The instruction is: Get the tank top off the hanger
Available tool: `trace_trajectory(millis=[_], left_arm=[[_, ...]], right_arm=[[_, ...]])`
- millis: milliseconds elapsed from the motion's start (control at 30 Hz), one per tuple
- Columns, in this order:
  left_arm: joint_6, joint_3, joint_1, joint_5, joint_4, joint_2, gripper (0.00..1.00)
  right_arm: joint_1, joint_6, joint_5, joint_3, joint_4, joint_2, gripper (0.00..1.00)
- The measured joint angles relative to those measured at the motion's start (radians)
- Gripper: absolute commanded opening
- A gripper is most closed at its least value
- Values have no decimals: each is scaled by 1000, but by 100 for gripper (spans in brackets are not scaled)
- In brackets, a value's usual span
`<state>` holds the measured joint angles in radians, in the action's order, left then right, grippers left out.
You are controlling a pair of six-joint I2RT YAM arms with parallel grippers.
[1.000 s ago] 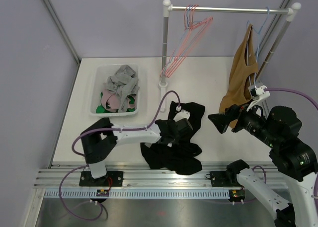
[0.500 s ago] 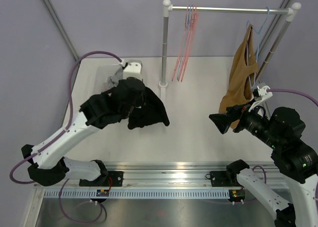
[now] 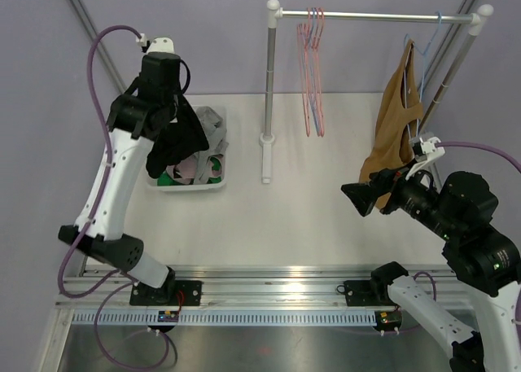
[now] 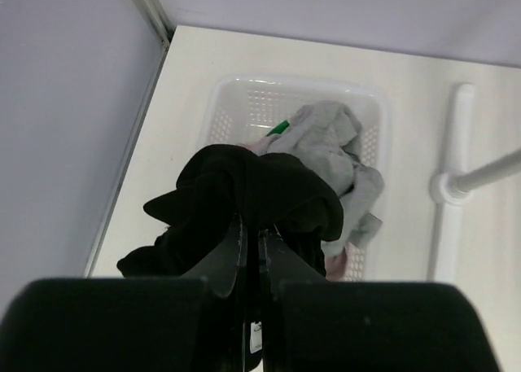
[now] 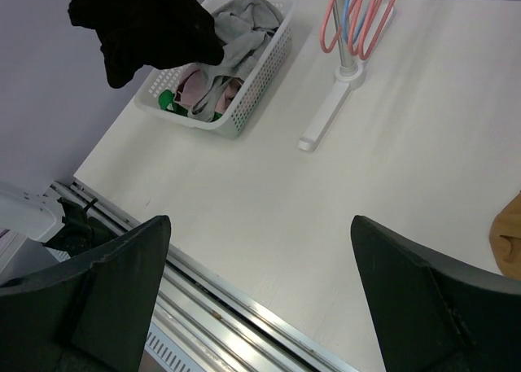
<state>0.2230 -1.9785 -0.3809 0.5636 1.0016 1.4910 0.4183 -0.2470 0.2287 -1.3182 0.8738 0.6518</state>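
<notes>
Over the white basket (image 3: pixel 189 186) at the table's (image 3: pixel 326 225) far left, the left gripper (image 4: pixel 251 243) hangs high, jaws pressed together on a bunched black garment (image 3: pixel 181 134) that dangles above the grey, pink and green clothes piled inside. At far right, the brown tank top (image 3: pixel 395 124) hangs on a blue hanger (image 3: pixel 423 63) at the right end of the rail (image 3: pixel 374 16). The right gripper (image 5: pixel 260 225) sits just beside its lower hem, jaws spread wide and holding nothing. Pink hangers (image 3: pixel 312 71) hang bare near the rail's left post.
</notes>
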Motion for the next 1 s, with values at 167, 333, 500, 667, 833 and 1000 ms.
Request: trace_trajectory(millis=[167, 333, 500, 667, 833, 1000], left_arm=[[-22, -106, 123, -113, 12, 258, 0], [-19, -165, 193, -267, 6, 516, 0], [-3, -171, 223, -393, 10, 780, 0], [19, -164, 244, -413, 23, 819, 1], [42, -163, 264, -449, 51, 762, 29], [46, -163, 274, -500, 86, 602, 77]], right_arm=[[0, -4, -28, -8, -17, 39, 100], [0, -14, -64, -13, -28, 86, 99], [0, -24, -89, -4, -40, 86, 99], [0, -40, -186, -10, -26, 84, 99], [0, -39, -304, -78, 18, 95, 100], [0, -17, -442, -208, 68, 171, 100]])
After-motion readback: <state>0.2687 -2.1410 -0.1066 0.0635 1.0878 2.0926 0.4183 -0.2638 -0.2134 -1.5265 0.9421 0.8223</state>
